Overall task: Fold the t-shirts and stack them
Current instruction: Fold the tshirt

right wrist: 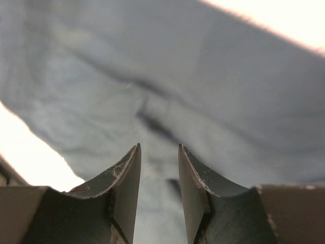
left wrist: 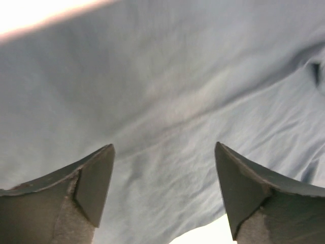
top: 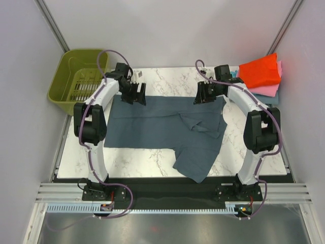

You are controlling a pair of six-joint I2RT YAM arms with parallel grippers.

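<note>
One white marbled table (top: 152, 162) carried most of the scene. The slate blue-grey t-shirt (top: 152, 124) lay spread across its middle, mostly flat. A small flap was folded over right of centre. The shirt's near-right part trailed down to the table's near edge.

The olive-green basket (top: 63, 94) stood off the far-left corner, apart from the cloth.

At the far-right corner sat the stack of folded shirts. The red-orange shirt (top: 260, 71) was on top and the pink shirt (top: 268, 90) showed beneath it. An edge of the blue shirt (top: 264, 99) showed lowest.

The left hand (top: 133, 94) hung over the slate shirt's far-left corner. In the left wrist view the left hand (left wrist: 163, 146) had its fingers spread wide. Nothing was between them, and the blue-grey cloth (left wrist: 162, 76) filled the view below.

The right hand (top: 203, 94) hung over the shirt's far-right corner, near the stack. In the right wrist view the right hand (right wrist: 159, 146) had its fingers parted by a narrow gap and pinched nothing. Creased cloth (right wrist: 152, 66) lay close underneath. Neither hand's fingertips touched the fabric.
</note>
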